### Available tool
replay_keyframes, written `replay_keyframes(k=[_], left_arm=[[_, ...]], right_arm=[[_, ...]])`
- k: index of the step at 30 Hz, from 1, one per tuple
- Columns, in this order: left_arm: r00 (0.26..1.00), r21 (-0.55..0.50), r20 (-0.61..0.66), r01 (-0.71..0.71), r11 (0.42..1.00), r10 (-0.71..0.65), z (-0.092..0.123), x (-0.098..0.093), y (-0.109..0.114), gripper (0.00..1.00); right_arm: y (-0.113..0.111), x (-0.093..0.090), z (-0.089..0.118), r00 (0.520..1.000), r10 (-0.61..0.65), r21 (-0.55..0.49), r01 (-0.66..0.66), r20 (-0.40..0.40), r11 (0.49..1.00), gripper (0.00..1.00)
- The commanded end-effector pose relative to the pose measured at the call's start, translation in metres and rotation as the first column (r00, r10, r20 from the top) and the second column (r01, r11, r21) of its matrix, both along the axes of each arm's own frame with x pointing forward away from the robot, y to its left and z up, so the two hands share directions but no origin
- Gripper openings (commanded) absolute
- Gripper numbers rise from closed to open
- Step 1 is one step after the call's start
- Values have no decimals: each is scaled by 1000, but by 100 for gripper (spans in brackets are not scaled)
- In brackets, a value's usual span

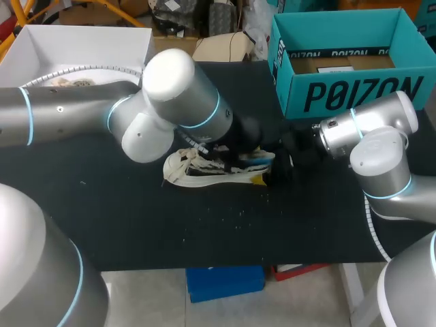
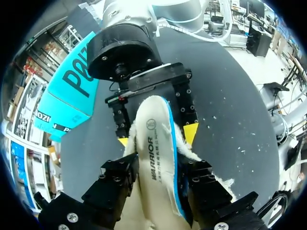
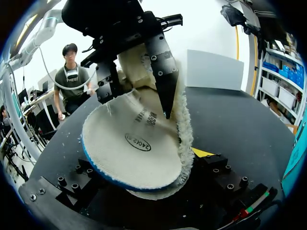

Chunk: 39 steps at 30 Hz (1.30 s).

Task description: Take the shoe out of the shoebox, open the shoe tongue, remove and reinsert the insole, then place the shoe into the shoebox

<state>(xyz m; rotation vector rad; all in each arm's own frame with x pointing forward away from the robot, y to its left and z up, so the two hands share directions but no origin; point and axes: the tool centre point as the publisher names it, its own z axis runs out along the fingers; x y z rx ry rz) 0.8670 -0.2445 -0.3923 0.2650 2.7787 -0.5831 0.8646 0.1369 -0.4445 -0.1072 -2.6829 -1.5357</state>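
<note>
While the insole lies partly out of the sneaker: by my judgement the insole step is in hand; whether it is coming out or going back in cannot be told.
Left tool [image 2: 159,172]: clamped on the insole [image 2: 152,143], one black finger against each long edge.
Insole: runs ahead from between the left tool's fingers, printed face toward the wrist, its far end over the fleece lining at the right tool's tips.
Sneaker [image 1: 204,170]: on the black worktop [image 1: 136,218], under the left tool, between the two tools.
Right tool [image 2: 157,136]: faces the left tool, yellow tips pressed on the sneaker from both sides.
Shoebox [image 1: 347,88]: open, well apart behind the right tool, no shoe in it.
Next move: calls for a steady hold by the right tool while the left slides the insole along the sneaker without buckling it.
</note>
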Motion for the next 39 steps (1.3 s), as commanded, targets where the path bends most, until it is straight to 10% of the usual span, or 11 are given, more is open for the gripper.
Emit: replay_keyframes(k=[1, 7, 11, 25, 39], left_arm=[[1000, 0, 14, -2, 1000, 2, -1, 1, -4, 45], [1000, -1, 18, -5, 1000, 5, -1, 5, -9, 37], [1000, -11, 26, 4, 1000, -3, 1, 5, -12, 0], [997, -190, -10, 68, 979, -71, 51, -42, -6, 0], [964, -496, -161, 105, 862, -210, 172, -80, -58, 0]], right_arm=[[0, 0, -1, 1000, 0, -2, 0, -1, 1000, 0], [0, 0, -1, 1000, 0, -2, 0, -1, 1000, 0], [0, 0, -1, 1000, 0, -2, 0, -1, 1000, 0], [0, 0, -1, 1000, 0, -2, 0, -1, 1000, 0], [0, 0, -1, 1000, 0, -2, 0, -1, 1000, 0]])
